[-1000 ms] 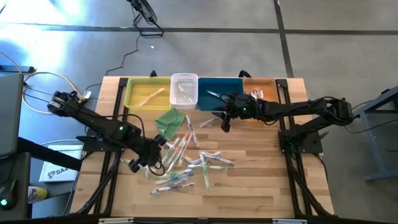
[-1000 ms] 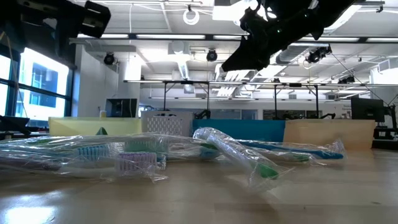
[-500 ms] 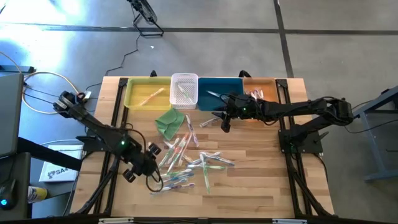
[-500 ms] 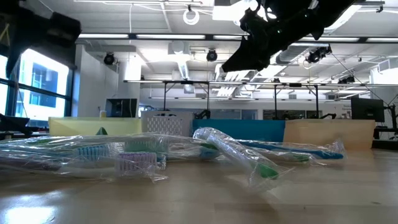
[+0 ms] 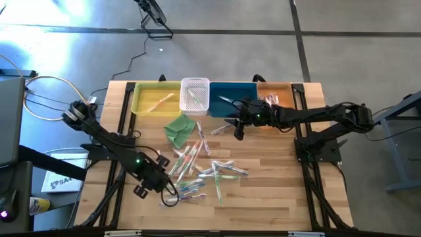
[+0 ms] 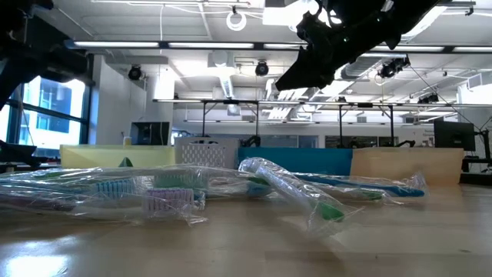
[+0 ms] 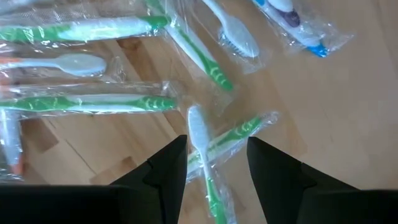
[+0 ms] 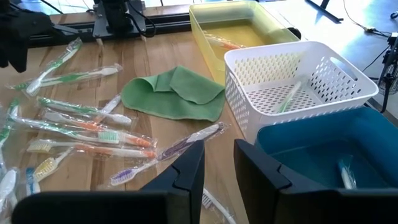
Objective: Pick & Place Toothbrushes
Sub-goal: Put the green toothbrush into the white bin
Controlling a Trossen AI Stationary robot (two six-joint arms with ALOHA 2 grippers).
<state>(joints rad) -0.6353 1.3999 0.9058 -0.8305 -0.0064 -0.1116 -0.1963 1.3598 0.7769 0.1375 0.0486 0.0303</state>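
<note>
Below, the left gripper (image 7: 214, 163) hangs over the near-left edge of the toothbrushes (image 5: 197, 168), its two dark fingers (image 7: 165, 163) parted and holding nothing. Between them, on the wooden worktop (image 5: 276, 191), lies a green-handled toothbrush (image 7: 205, 165) in a clear wrapper, crossed over another green one. More wrapped brushes spread out beyond it, green, orange and blue among them.

The right gripper (image 5: 238, 130) hovers near the far row of containers, its fingers a little apart and empty. Just beside it sit a blue bin (image 8: 323, 155) and a white basket (image 8: 298, 81), each with a brush inside. A yellow bin (image 8: 242, 28) stands next along, also holding a brush. A folded green cloth (image 8: 177, 93) lies on the worktop between the containers and the scattered brushes.
</note>
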